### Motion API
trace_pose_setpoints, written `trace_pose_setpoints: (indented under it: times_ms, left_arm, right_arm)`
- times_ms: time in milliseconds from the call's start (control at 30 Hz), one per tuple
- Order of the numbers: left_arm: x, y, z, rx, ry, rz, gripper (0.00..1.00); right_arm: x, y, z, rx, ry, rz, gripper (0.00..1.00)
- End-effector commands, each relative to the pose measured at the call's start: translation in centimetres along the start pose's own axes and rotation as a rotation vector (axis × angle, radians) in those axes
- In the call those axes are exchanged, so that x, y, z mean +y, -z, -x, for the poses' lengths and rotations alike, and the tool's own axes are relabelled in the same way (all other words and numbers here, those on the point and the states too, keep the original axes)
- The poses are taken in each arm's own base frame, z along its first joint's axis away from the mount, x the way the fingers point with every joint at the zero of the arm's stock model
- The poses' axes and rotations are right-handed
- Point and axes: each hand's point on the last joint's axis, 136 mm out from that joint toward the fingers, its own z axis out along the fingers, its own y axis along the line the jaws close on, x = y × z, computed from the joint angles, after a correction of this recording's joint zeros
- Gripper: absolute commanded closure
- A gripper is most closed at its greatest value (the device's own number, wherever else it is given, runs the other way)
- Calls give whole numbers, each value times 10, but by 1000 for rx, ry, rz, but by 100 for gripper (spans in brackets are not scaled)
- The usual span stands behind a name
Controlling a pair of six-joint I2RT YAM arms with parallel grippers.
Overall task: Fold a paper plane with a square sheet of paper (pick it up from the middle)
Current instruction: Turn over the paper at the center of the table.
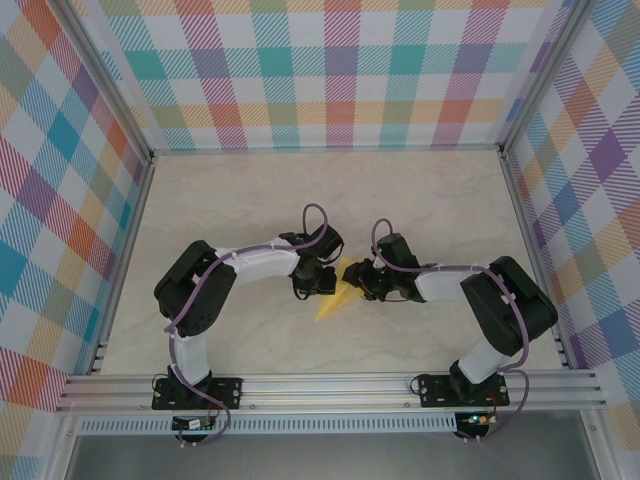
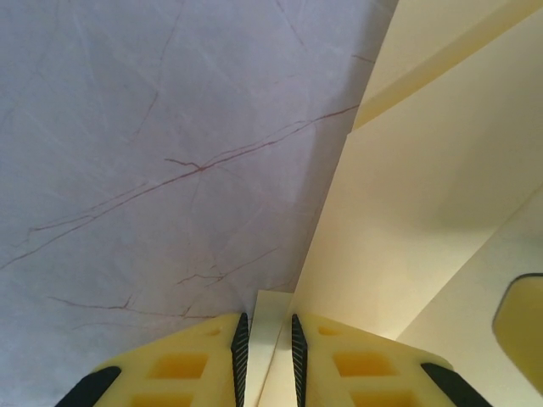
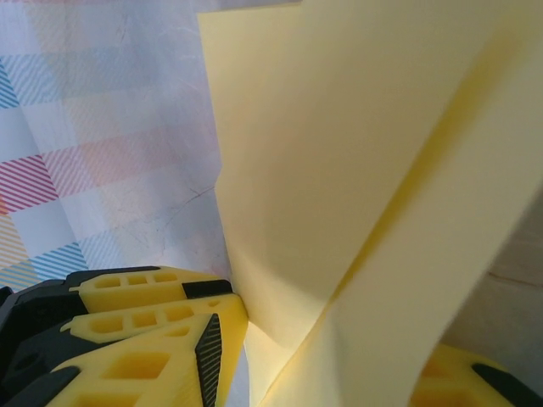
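The square sheet of paper (image 1: pixel 335 300), bright yellow and folded to a pointed shape, hangs between my two grippers over the middle of the table. In the top view my left gripper (image 1: pixel 322 283) is at its left edge and my right gripper (image 1: pixel 360 283) at its right. The left wrist view has my left gripper (image 2: pixel 267 348) part open around a narrow folded edge of the paper (image 2: pixel 424 212), with a gap between the black pads. In the right wrist view my right gripper (image 3: pixel 331 339) stands open. A creased fold of the paper (image 3: pixel 339 153) rises loose between its spread fingers.
The marble-patterned table top (image 1: pixel 250 200) lies under the paper. Checked walls (image 1: pixel 330 80) close in the back and both sides, and a metal rail (image 1: pixel 330 385) runs along the near edge. A finger of the right gripper (image 2: pixel 519 326) sits close beside the left one.
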Motion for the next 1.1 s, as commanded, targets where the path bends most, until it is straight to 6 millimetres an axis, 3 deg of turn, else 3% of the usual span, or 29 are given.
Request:
trace_pose_setpoints:
  times_ms: [0, 233, 467, 667, 833, 1067]
  left_arm:
    - [1, 6, -2, -10, 21, -13, 77]
    - [-1, 11, 0, -24, 27, -27, 77]
    - [-3, 21, 2, -54, 32, -52, 76]
    - [3, 38, 5, -126, 56, -49, 76]
    - [28, 69, 10, -271, 127, 10, 75]
    - [87, 117, 4, -470, 290, 123, 72]
  right_arm:
    - [12, -3, 11, -49, 51, 22, 61]
    - [7, -9, 12, -50, 75, 19, 65]
    - [17, -13, 15, -47, 129, 57, 73]
    - [23, -11, 16, -32, 180, 34, 86]
    - [37, 19, 18, -41, 342, -77, 93]
    - [13, 89, 28, -13, 542, -526, 95]
